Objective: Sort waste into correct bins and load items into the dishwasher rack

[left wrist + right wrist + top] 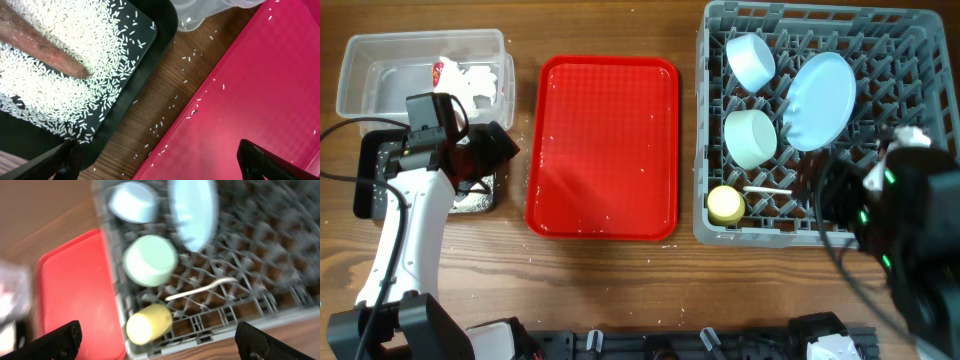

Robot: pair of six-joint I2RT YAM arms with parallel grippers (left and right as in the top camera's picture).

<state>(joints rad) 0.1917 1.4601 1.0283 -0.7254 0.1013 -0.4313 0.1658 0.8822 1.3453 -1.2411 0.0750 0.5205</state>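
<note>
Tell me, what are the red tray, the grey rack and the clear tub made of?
Red tray: likely plastic, glossy, with fine checkered texture. Rack: looks like moulded grey plastic, matte grid and pegs. Tub: probably thin plastic, see-through walls.

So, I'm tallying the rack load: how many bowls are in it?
2. A pale blue bowl lies in the far left corner of the dishwasher rack; a mint-green bowl sits just nearer, left of the plate. The right arm hides the rack's near right corner.
</note>
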